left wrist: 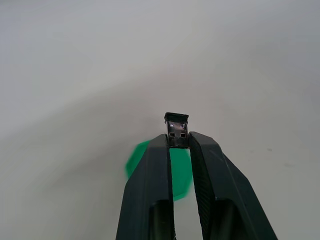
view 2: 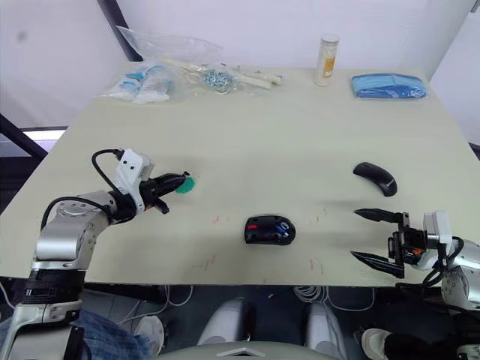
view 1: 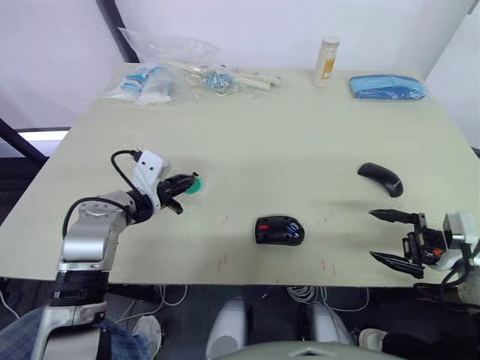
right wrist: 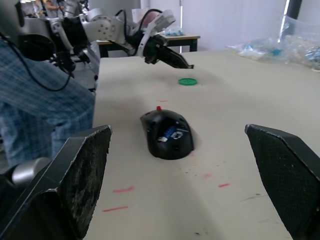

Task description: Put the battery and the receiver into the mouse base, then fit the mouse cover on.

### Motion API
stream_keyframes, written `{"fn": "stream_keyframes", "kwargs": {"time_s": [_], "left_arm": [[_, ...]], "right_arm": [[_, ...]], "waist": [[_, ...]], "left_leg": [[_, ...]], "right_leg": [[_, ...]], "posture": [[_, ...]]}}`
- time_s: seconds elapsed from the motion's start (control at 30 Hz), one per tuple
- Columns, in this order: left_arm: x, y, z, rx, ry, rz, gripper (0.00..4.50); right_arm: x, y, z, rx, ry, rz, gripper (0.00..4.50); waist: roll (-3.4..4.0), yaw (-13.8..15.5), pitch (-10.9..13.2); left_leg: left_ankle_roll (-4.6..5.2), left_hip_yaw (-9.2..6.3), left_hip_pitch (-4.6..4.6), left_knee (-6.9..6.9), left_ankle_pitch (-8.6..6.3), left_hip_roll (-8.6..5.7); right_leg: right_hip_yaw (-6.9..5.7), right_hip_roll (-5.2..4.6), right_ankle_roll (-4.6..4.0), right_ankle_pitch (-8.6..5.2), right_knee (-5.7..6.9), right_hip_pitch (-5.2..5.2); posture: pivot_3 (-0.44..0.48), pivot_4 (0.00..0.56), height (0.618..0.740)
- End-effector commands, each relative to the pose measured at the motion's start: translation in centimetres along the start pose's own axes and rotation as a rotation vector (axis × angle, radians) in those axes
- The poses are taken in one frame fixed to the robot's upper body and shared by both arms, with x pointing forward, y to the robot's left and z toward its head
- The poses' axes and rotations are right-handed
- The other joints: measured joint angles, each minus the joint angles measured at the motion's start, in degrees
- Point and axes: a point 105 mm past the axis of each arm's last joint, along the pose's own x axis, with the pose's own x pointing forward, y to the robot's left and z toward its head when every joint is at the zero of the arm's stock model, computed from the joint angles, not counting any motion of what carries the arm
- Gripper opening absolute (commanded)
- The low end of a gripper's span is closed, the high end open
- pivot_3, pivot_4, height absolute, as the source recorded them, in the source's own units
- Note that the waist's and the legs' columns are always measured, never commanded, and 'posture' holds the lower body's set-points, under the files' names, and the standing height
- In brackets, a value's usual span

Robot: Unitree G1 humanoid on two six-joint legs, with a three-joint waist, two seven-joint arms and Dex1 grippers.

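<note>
- Left gripper [left wrist: 178, 142]: fingers nearly closed, pinching the receiver [left wrist: 176, 129] at the tips; its dark cap sticks out past the fingertips, metal plug end clamped between them.
- Left gripper is raised off the table [view 1: 300, 127], right above a green disc [view 1: 193, 184] lying flat on the surface; in the right wrist view there is a clear gap between tips and disc.
- Right gripper [view 1: 396, 237]: spread wide, nothing between the fingers, touching nothing, at the table's near edge.
- Mouse base [view 1: 279, 229]: flat on the table between the two grippers, open side up, red patch showing; well to the right of the left gripper and nearer the front edge, to the left of the right gripper, apart from both.
- Battery [view 1: 291, 230]: blue, lying inside the base's compartment.
- In the right wrist view the base sits straight ahead between the right gripper's spread fingers, some way off, battery visible in it.
- Cover [view 1: 381, 178]: on the table beyond the right gripper, near it but not touching; to the right of the base and apart from it.
- Far edge of the table, well beyond both grippers: clear plastic bags [view 1: 172, 71], a pale bottle [view 1: 325, 61], a blue packet [view 1: 386, 87].
- A person in plaid trousers [right wrist: 45, 100] shows beside the left arm in the right wrist view.
</note>
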Motion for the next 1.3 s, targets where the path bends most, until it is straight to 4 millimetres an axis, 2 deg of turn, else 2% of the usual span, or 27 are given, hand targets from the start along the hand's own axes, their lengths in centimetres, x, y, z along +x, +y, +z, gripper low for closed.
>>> {"fn": "stream_keyframes", "kwargs": {"time_s": [0.03, 0.23, 0.37, 0.5, 0.83, 1.03, 1.2, 1.3], "left_arm": [[-0.3, -0.4, 1.6, 0.063, -0.030, -0.098, 0.25], [0.1, -1.8, 2.4, 0.084, -0.039, -0.254, 0.25], [0.9, -4.1, 3.5, 0.141, -0.027, -0.463, 0.25], [1.5, -6.0, 4.3, 0.211, -0.021, -0.630, 0.25], [2.9, -9.7, 7.2, 0.351, -0.068, -0.841, 0.25], [3.8, -12.4, 8.3, 0.466, -0.088, -0.969, 0.25], [3.9, -13.5, 8.8, 0.501, -0.109, -1.026, 0.25], [4.0, -13.9, 9.0, 0.512, -0.130, -1.040, 0.25]], "right_arm": [[0.3, -0.3, 1.6, -0.017, -0.021, -0.033, 4.50], [1.5, -0.9, 1.9, -0.031, -0.018, -0.100, 4.50], [2.7, -1.0, 2.1, -0.011, 0.003, -0.133, 4.50], [3.9, -0.5, 3.4, -0.022, -0.017, -0.104, 4.50], [5.1, -1.3, 3.1, 0.037, 0.050, -0.210, 4.50], [7.1, -1.5, 3.4, 0.218, 0.124, -0.248, 4.50], [8.3, -1.9, 3.9, 0.319, 0.195, -0.287, 4.50], [9.1, -2.0, 4.7, 0.431, 0.163, -0.284, 4.50]], "waist": [[0.01, 0.0, 0.0], [-0.01, 0.1, 0.0], [-0.03, 0.2, 0.1], [-0.03, 0.1, 0.1], [-0.16, 0.1, 0.1], [-0.19, 0.1, 0.2], [-0.21, 0.0, 0.2], [-0.25, 0.1, 0.2]], "left_leg": [[0.00, -0.01, -0.01, 0.00, 0.00, 0.00], [-0.01, 0.00, -0.02, 0.00, -0.01, 0.00], [-0.01, 0.00, -0.04, 0.00, -0.01, 0.00], [-0.01, 0.00, -0.05, 0.01, -0.01, 0.00], [0.00, -0.02, -0.11, 0.04, -0.02, 0.00], [0.01, -0.02, -0.16, 0.06, -0.02, 0.00], [0.01, -0.06, -0.16, 0.05, -0.02, 0.00], [0.02, -0.07, -0.18, 0.05, -0.02, 0.00]], "right_leg": [[-0.01, 0.00, 0.00, 0.00, 0.00, 0.00], [-0.02, 0.00, 0.00, -0.01, 0.00, -0.01], [-0.02, 0.00, 0.00, -0.01, 0.01, -0.02], [-0.02, 0.00, 0.00, -0.01, 0.01, -0.02], [-0.02, 0.02, 0.00, -0.01, 0.01, -0.04], [-0.01, 0.01, -0.01, -0.02, 0.03, -0.07], [-0.01, 0.03, -0.05, -0.04, 0.03, -0.09], [-0.02, 0.03, -0.05, -0.04, 0.02, -0.09]], "posture": [[0.000, 0.150, 0.740], [0.000, 0.150, 0.740], [0.000, 0.150, 0.740], [0.000, 0.150, 0.740], [0.000, 0.150, 0.740], [0.000, 0.150, 0.740], [0.000, 0.150, 0.740], [0.000, 0.150, 0.740]]}}
